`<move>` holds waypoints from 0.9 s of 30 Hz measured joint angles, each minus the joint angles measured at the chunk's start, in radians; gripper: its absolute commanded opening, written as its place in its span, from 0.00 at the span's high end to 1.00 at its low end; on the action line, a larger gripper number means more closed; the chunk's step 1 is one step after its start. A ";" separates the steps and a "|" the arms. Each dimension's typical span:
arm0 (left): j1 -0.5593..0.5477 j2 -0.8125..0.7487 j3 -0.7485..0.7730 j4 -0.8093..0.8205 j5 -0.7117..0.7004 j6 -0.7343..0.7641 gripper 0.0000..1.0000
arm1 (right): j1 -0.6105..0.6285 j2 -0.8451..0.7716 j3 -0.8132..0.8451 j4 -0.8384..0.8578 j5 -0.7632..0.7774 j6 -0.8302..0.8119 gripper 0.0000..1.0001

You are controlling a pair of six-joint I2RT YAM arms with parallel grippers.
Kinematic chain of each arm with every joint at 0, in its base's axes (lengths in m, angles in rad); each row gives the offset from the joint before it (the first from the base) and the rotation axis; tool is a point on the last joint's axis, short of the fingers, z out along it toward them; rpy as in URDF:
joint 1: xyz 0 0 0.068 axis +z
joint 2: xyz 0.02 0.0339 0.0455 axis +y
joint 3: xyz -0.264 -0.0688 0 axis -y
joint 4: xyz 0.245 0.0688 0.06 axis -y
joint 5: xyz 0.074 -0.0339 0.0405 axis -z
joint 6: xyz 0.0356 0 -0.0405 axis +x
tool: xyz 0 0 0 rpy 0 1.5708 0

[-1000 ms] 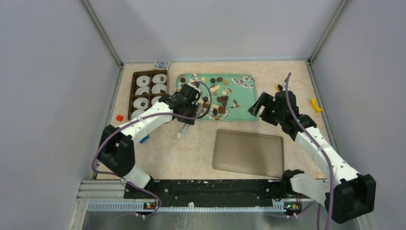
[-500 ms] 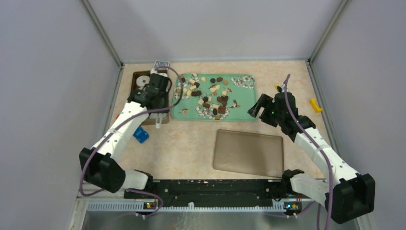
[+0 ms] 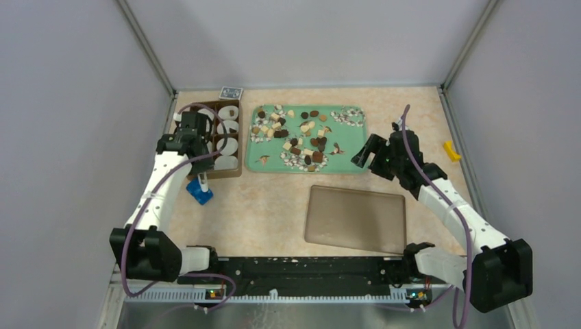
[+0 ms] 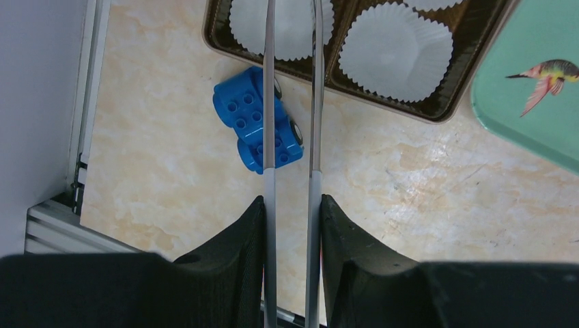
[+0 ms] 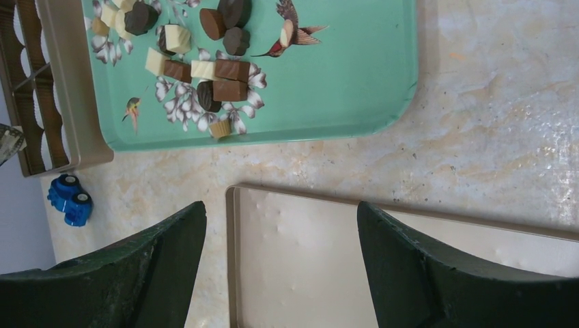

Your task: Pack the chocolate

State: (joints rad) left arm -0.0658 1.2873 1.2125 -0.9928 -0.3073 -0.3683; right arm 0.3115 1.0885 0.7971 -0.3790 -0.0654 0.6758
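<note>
On the tan table lie a green tray, brown box, flat lid, blue toy and yellow block.

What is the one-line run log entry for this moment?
left gripper: tweezers, above cup box | right gripper: open, beside green tray | chocolate: on green tray | packed: a few in paper cups

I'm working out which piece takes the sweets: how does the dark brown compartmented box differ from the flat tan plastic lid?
The dark brown compartmented box is split into cells holding white pleated paper cups; the flat tan plastic lid is one undivided, bare surface. The box is darker, the lid paler. The box lies left of the green tray, the lid nearer the arms. Both are rectangular.
</note>
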 measured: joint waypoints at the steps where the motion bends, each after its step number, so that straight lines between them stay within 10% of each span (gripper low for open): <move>1: 0.000 0.000 -0.004 -0.004 0.000 -0.001 0.73 | 0.000 0.001 0.000 0.001 -0.002 -0.002 0.21; 21: 0.000 -0.023 -0.117 -0.008 0.004 -0.026 0.55 | 0.000 0.001 0.000 0.020 -0.012 -0.003 0.21; 27: 0.000 -0.023 -0.117 -0.006 0.003 -0.025 0.67 | 0.000 0.001 0.000 0.020 -0.012 -0.003 0.21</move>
State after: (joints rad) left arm -0.0658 1.2648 1.0958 -0.9989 -0.3046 -0.3931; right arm 0.3115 1.0897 0.7971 -0.3592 -0.0772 0.6727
